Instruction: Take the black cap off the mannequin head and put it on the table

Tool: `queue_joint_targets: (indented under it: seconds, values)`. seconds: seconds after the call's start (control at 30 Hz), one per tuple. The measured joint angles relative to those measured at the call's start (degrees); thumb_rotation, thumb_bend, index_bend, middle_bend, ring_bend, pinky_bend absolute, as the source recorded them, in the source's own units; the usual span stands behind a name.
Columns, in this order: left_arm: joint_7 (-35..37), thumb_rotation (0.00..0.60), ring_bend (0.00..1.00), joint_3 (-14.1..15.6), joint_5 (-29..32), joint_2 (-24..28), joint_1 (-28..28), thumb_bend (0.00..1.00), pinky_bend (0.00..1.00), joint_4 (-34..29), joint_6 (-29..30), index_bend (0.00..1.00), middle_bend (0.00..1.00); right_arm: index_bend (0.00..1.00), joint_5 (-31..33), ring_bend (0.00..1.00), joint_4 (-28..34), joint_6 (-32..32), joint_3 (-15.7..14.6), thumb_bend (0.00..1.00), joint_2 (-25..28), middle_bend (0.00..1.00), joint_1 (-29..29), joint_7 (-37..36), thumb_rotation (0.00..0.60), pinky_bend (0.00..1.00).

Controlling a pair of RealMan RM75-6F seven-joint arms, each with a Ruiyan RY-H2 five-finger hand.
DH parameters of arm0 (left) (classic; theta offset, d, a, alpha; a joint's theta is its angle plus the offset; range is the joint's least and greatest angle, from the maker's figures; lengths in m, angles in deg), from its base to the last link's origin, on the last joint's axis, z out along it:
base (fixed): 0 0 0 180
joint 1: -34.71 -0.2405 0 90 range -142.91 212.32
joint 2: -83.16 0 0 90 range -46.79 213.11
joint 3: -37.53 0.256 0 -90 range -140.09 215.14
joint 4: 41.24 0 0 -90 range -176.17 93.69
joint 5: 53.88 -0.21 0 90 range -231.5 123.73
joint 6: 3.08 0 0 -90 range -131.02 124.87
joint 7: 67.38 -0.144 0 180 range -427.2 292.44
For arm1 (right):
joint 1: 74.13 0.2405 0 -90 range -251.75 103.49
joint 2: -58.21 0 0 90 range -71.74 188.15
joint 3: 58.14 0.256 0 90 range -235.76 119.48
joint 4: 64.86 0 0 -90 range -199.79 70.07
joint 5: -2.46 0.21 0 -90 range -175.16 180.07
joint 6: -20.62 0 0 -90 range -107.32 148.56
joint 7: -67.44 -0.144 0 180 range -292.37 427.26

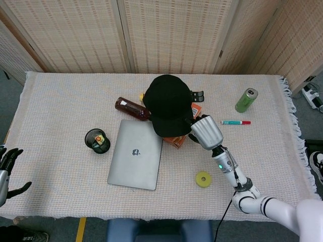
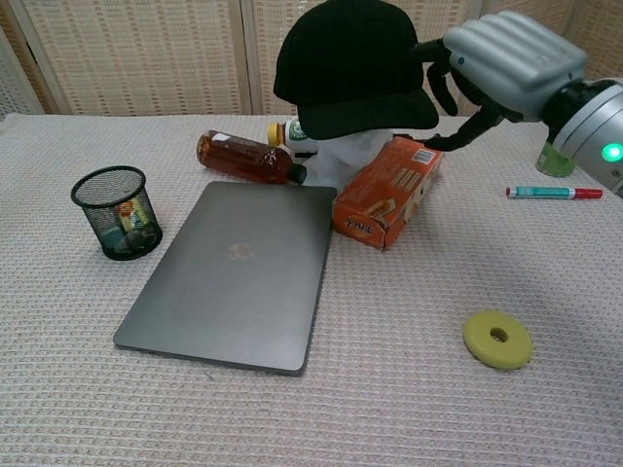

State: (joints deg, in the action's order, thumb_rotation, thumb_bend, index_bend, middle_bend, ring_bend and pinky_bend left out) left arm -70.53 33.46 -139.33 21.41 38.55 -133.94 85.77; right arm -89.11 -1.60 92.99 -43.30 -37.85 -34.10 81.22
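Fingers [image 2: 440, 86] of the right hand [image 2: 501, 66] are spread apart at the brim of the black cap [image 2: 348, 66], with nothing gripped; actual contact cannot be made out. The hand's silver ribbed back is turned up, the arm reaching in from the right. The rounded fabric cap is seated on the white mannequin head [image 2: 356, 154], above an orange carton [image 2: 387, 192]. The left hand [image 1: 7, 166] is held open off the woven cloth's near edge.
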Motion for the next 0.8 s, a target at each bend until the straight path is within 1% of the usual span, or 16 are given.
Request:
queue_joint_targets:
  seconds: [0.13,0.3,0.37,0.53,0.63,0.7,0.8]
  values:
    - [0.4,0.600,0.10,-0.2,0.2,0.1,0.1,0.05,0.10,0.1,0.0,0.19,0.18,0.40,0.0,0.76,-3.7,0.4,-0.1,0.15,-2.3,0.69,1.3,-1.3,0.600,0.80]
    - [0.7,0.600,0.10,-0.4,0.1,0.2,0.2,0.05,0.10,0.1,0.0,0.19,0.18,0.43,0.2,0.77,-7.6,1.1,-0.4,0.19,-4.5,0.70,2.6,-3.6,0.600,0.81]
    - [0.8,0.600,0.10,-0.5,0.1,0.3,0.2,0.05,0.10,0.1,0.1,0.19,0.18,0.45,0.2,0.79,-8.9,1.5,-0.5,0.23,-5.3,0.71,3.0,-4.6,0.600,0.82]
    - [1.0,0.600,0.10,-0.4,-0.2,0.4,0.1,0.05,0.10,0.0,0.5,0.19,0.18,0.52,-0.2,0.81,-11.8,2.9,-1.0,0.40,-6.4,0.74,3.8,-6.0,0.600,0.84]
    - [1.2,0.600,0.09,-0.4,-0.2,0.4,0.1,0.05,0.10,0.0,0.5,0.19,0.18,0.57,-0.4,0.82,-13.1,4.0,-1.4,0.49,-6.8,0.76,4.0,-6.9,0.600,0.85]
    - [1.2,0.600,0.09,-0.4,-0.3,0.4,0.1,0.05,0.10,0.0,0.5,0.19,0.18,0.63,-0.7,0.84,-13.6,4.9,-1.6,0.56,-6.9,0.77,4.0,-7.6,0.600,0.87]
    - [1.1,0.600,0.09,-0.4,-0.4,0.4,0.1,0.05,0.10,0.0,0.5,0.19,0.18,0.71,-1.1,0.85,-14.2,6.4,-2.0,0.62,-6.8,0.79,4.0,-8.6,0.600,0.88]
